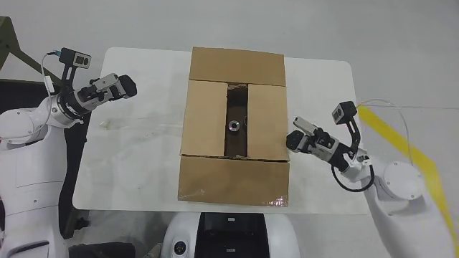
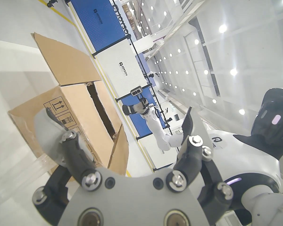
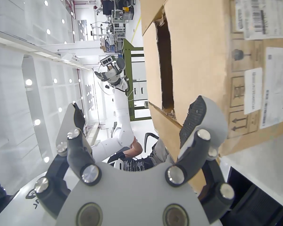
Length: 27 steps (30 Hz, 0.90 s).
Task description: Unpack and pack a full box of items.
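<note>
Top view: the cardboard box point(image 1: 204, 122) sits mid-worktop point(image 1: 143, 158), its top flaps nearly closed, with a round metal part point(image 1: 234, 124) showing through the gap. The left tool point(image 1: 129, 86) hangs released, well apart from the box. The right tool point(image 1: 292, 141), also released and empty, hovers just beside its side wall.

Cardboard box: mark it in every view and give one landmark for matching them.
Top view: cardboard box at the middle of the table, between the two arms.
Left wrist view: cardboard box ahead of the open left gripper.
Right wrist view: cardboard box close ahead of the open right gripper.
Shared landmark: the dark slot between its inner flaps, also seen from the left wrist and right wrist.
</note>
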{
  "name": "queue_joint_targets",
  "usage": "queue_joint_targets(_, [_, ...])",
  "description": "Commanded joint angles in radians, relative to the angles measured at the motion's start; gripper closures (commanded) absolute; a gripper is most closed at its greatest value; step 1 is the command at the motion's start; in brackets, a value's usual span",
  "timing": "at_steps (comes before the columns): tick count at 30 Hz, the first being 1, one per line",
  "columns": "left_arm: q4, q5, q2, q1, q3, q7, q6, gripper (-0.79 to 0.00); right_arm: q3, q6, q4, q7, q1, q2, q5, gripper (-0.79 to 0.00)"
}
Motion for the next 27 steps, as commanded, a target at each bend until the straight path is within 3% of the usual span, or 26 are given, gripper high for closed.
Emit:
queue_joint_targets(1, [0.0,0.0,0.0,0.0,0.0,0.0,0.0,-0.785,-0.034,0.012,0.005,-0.004,0.028,-0.003,-0.008,-0.785])
queue_joint_targets(15, [0.0,0.0,0.0,0.0,0.0,0.0,0.0,-0.785,-0.307,0.047,0.017,-0.059,0.194,-0.034,-0.152,-0.785])
queue_joint_targets(27, [0.0,0.0,0.0,0.0,0.0,0.0,0.0,-0.785,-0.399,0.057,0.06,-0.077,0.272,-0.054,-0.159,-0.785])
